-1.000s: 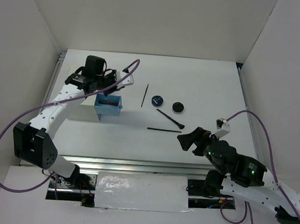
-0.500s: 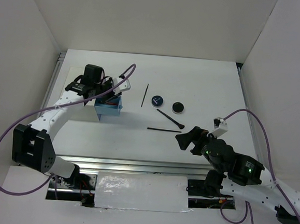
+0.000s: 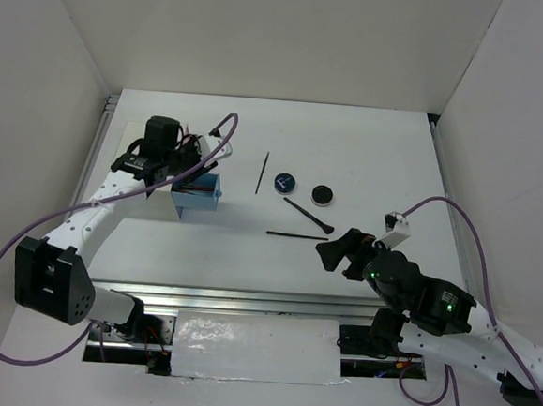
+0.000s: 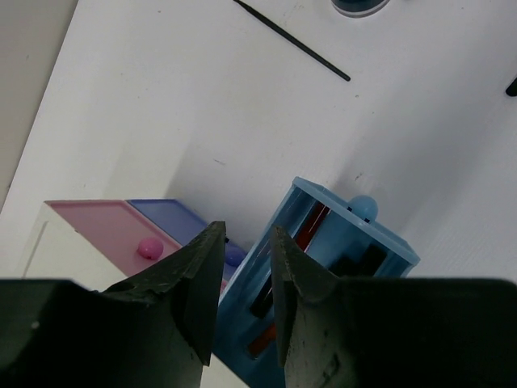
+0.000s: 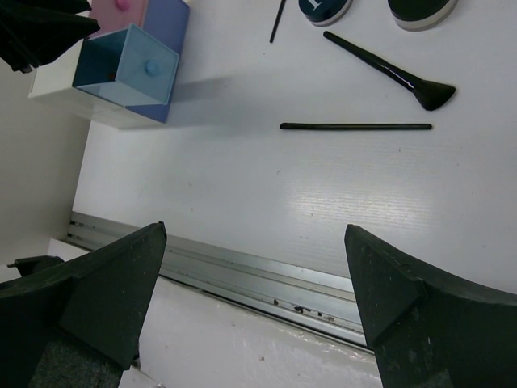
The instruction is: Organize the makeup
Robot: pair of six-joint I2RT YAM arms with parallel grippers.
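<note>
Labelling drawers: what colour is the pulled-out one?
The open drawer is light blue; best in left wrist view.

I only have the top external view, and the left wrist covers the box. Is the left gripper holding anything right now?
Observer: No. The left wrist view shows the left gripper with its jaws slightly apart and nothing between them, over the pulled-out blue drawer.
Operator: What's in that drawer?
Observer: It holds red-and-black pencils, lying lengthwise.
Operator: And the other drawers?
Observer: The pink drawer looks pushed in.
</note>
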